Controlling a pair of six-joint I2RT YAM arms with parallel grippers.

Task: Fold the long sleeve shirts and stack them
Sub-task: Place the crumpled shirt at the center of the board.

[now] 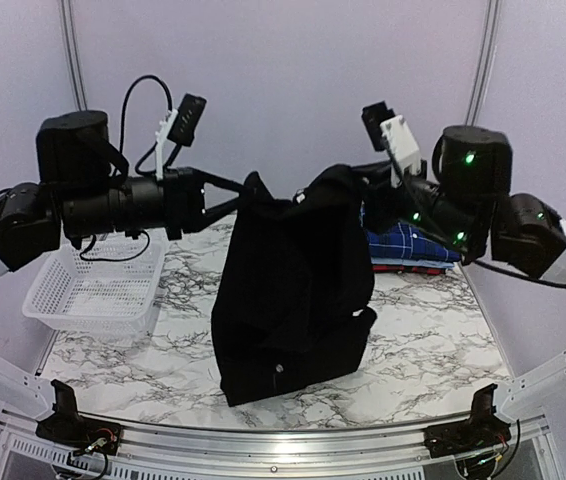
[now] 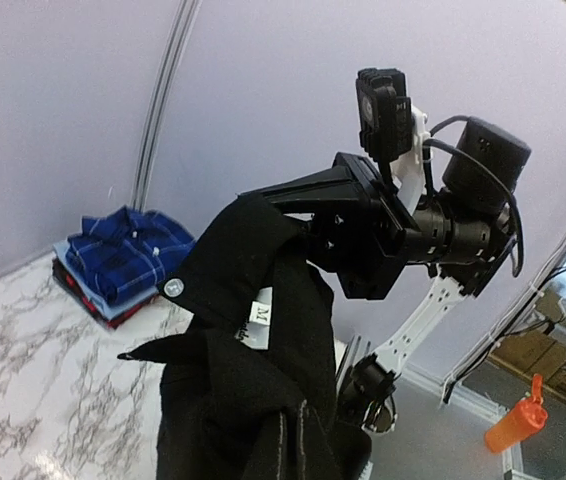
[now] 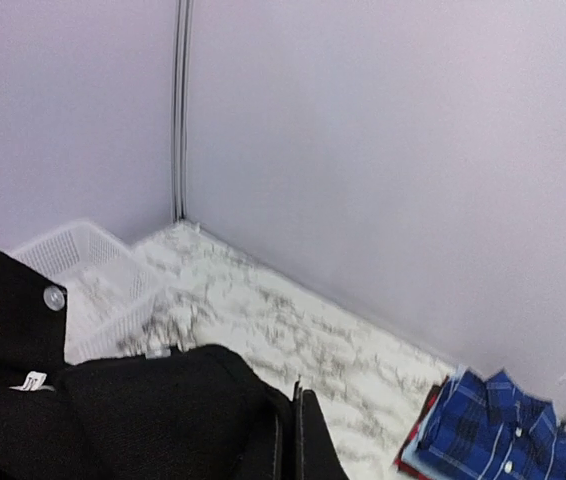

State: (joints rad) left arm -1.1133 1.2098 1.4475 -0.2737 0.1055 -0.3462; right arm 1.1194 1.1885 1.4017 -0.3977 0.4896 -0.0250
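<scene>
The black shirt (image 1: 293, 290) hangs over the middle of the tabletop (image 1: 443, 340), lifted by its upper edge between the two arms. Its lower part is bunched on the marble toward the near edge. The left hand (image 1: 239, 196) is clenched on the shirt's top left corner, its fingers meeting at a peak of cloth. The right hand (image 1: 358, 182) is clenched on the top right corner, its fingertips buried in the fabric. The left wrist view shows a white size label (image 2: 260, 312) marked M and a small white button (image 2: 173, 288) on the raised cloth just below the right hand. A stack of folded shirts (image 1: 408, 245) lies at the far right corner of the tabletop, well apart from the black shirt's base. A blue plaid shirt (image 2: 123, 255) is on top of it, with light blue and red layers showing beneath. A white mesh basket (image 1: 93, 290) stands at the left edge of the tabletop, beneath the left arm.
</scene>
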